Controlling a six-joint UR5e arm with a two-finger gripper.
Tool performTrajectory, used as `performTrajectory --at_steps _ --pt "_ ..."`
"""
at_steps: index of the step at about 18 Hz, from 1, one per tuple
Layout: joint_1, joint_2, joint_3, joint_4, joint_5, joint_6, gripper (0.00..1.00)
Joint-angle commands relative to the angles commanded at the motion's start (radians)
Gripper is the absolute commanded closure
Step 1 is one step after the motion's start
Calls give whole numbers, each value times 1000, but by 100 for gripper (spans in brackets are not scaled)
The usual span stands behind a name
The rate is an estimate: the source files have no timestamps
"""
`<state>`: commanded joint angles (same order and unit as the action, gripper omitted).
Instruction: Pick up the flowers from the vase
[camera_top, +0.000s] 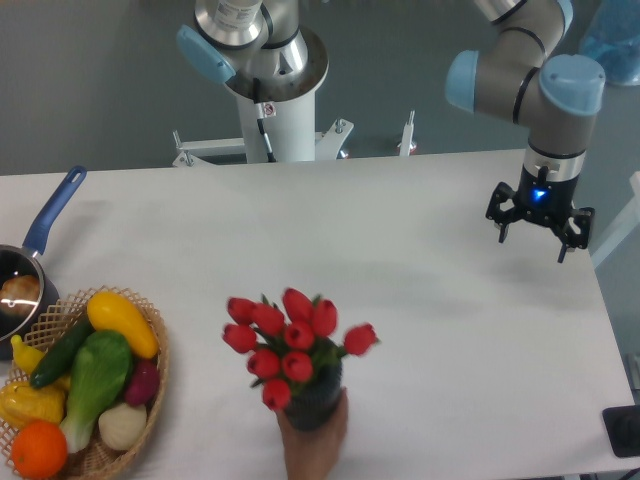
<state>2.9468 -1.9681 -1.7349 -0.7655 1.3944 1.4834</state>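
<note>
On the white bench (420, 300) the flowers (291, 342), a bunch of red tulips with green leaves, stand in the vase (314, 402) near the front edge, a little left of the middle. The blooms spread wider than the dark vase, and one tulip leans out to the right of the rest. A human hand (315, 445) reaches in from the bottom edge and grips the vase from below and behind, its fingers wrapped round the lower part. The tool (540, 232) hangs above the far right part of the bench, well apart from the flowers, pointing downward with a blue light glowing on its body; its fingers are spread apart and hold nothing. At the left front corner sits a wicker basket (150, 400) filled with toy vegetables and fruit (95, 375), among them yellow, green, white, purple and orange pieces. Just behind the basket, at the left edge, a metal saucepan (22, 285) with a blue handle holds something pale.
</note>
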Motion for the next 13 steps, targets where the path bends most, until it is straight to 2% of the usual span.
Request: performTrajectory --at_steps 6,9,12,13 --pt "3 -17 6 11 -8 -12 0" --pt "23 -23 -20 11 -95 -12 0" --pt "5 4 -47 14 -110 -14 0" --pt "-33 29 -54 14 -117 -14 0"
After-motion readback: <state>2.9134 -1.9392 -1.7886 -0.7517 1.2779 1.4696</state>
